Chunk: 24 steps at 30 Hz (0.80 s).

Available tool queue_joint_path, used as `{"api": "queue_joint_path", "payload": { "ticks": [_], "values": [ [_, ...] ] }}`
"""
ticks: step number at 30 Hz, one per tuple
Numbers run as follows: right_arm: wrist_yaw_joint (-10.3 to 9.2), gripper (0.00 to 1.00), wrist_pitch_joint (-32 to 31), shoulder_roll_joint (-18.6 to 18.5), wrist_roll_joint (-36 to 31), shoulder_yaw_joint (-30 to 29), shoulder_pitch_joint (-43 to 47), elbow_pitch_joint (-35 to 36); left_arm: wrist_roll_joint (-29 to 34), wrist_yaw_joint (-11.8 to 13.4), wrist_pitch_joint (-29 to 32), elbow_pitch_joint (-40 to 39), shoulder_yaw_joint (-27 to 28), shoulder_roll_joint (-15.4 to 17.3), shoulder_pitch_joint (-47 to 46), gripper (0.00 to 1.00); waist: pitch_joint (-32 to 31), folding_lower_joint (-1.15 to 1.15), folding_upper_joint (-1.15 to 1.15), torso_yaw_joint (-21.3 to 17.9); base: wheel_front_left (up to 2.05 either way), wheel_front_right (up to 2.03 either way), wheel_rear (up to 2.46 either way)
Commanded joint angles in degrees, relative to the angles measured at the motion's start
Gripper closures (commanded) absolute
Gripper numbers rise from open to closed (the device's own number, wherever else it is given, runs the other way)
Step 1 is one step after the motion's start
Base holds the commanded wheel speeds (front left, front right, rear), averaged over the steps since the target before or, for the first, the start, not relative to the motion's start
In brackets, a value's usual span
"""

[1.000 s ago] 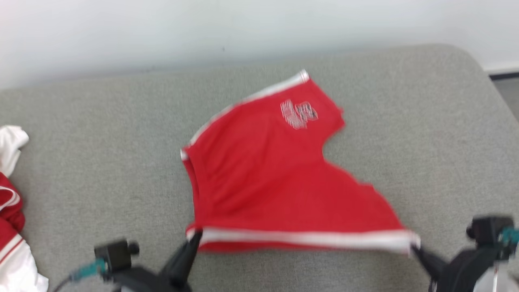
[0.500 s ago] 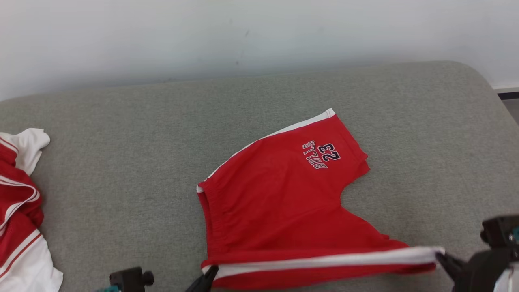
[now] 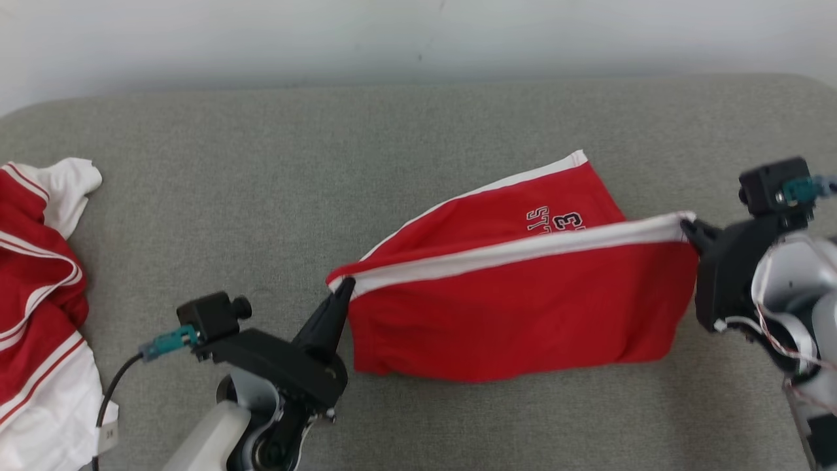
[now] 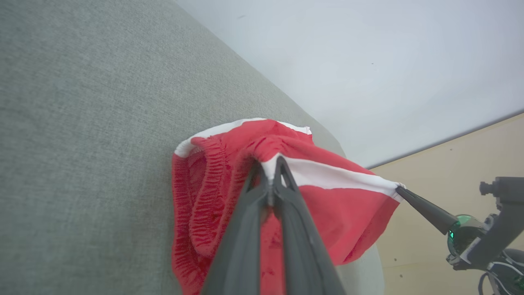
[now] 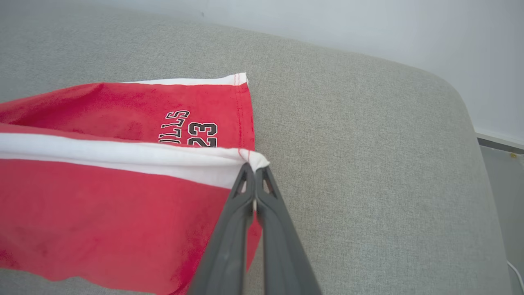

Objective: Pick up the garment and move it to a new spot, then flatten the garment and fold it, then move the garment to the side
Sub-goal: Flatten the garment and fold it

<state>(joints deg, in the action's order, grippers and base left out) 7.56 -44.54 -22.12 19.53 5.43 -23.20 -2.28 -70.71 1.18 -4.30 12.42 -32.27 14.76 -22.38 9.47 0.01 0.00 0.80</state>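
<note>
Red shorts [image 3: 516, 314] taut between left gripper [image 3: 345, 286], clamped on waistband corner, and right gripper [image 3: 686, 226], clamped on hem corner; far leg apparently resting on grey cushion [image 3: 261, 196].

Obstacle 1: red shorts [image 3: 516, 314], stretched between the jaws of left gripper [image 3: 346, 286] and right gripper [image 3: 685, 227]. Obstacle 2: clothing pile [image 3: 33, 294], well left of the left jaws. Free: grey cushion [image 3: 261, 183], bare beyond both jaws.
</note>
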Motion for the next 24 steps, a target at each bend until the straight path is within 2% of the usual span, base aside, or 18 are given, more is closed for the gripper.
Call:
{"api": "queue_joint_path", "payload": {
  "ticks": [1, 3, 8, 21, 22, 23, 24],
  "values": [
    [-0.15, 1.00, 2.3, -0.6, -1.3, 1.2, -4.3, -4.1, 0.9, 0.4, -0.7, 1.8, 0.4, -1.0, -2.6, 1.00, 3.0, -0.01, 0.00, 1.6, 0.00, 0.00, 0.00],
    [-0.15, 1.00, 6.1, -0.9, -3.3, 2.5, -10.4, -10.8, 1.7, 0.7, -1.6, 4.0, 0.7, -2.5, -5.7, 1.00, 4.9, -0.01, 0.00, 2.6, 0.00, 0.00, 0.00],
    [-0.15, 1.00, 11.6, 0.0, -6.6, 3.2, -17.7, -19.6, 2.3, 0.2, -2.3, 6.6, 0.3, -4.7, -9.7, 1.00, 7.6, -0.01, 0.00, 4.6, 0.00, 0.00, 0.00],
    [-0.15, 1.00, 20.4, 2.3, -11.1, 5.2, -28.8, -33.3, 4.0, -0.6, -4.7, 11.5, 0.2, -7.5, -15.4, 1.00, 11.5, -0.01, 0.00, 6.7, 0.00, 0.00, 0.00],
    [-0.15, 1.00, 21.1, 2.5, -11.4, 5.2, -29.4, -34.3, 3.9, -0.7, -4.8, 12.0, 0.2, -7.6, -15.7, 0.89, 11.6, -0.01, 0.00, 6.7, 0.00, 0.00, 0.00],
    [-0.15, 1.00, 21.9, 2.8, -11.4, 5.3, -29.9, -35.2, 4.0, -0.9, -4.9, 12.4, 0.2, -7.8, -15.9, 0.68, 11.6, -0.01, 0.00, 6.8, 0.00, 0.00, 0.00],
    [-0.15, 1.00, 22.5, 3.0, -11.5, 5.4, -30.3, -36.1, 4.2, -1.2, -5.2, 12.7, 0.0, -7.8, -16.2, 0.18, 11.6, -0.01, 0.00, 6.8, 0.00, 0.00, 0.00]
  ]
}}
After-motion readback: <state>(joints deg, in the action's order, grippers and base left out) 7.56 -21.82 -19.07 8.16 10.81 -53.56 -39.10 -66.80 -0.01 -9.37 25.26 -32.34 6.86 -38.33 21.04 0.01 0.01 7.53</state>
